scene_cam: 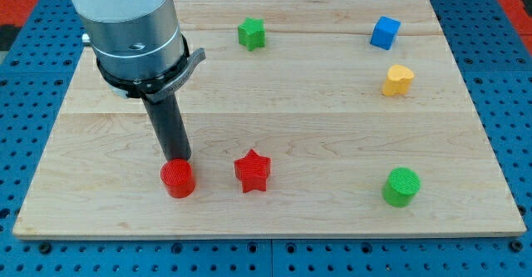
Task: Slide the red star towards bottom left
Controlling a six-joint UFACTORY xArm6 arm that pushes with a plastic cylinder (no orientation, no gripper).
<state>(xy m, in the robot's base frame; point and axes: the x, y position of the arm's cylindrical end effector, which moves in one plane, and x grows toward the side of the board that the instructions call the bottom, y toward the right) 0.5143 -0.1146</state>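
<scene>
The red star [252, 170] lies on the wooden board [274, 86] at the lower middle, left of centre. A red cylinder [177, 178] stands to the star's left. My tip [177, 158] is at the lower left, just above the red cylinder and touching or nearly touching its top edge. The tip is left of the red star, with a gap between them.
A green star [251, 33] lies near the view's top, middle. A blue cube [385, 32] is at the top right, a yellow heart [398, 80] below it. A green cylinder [401, 185] stands at the lower right. The arm's grey body [133, 23] covers the top left.
</scene>
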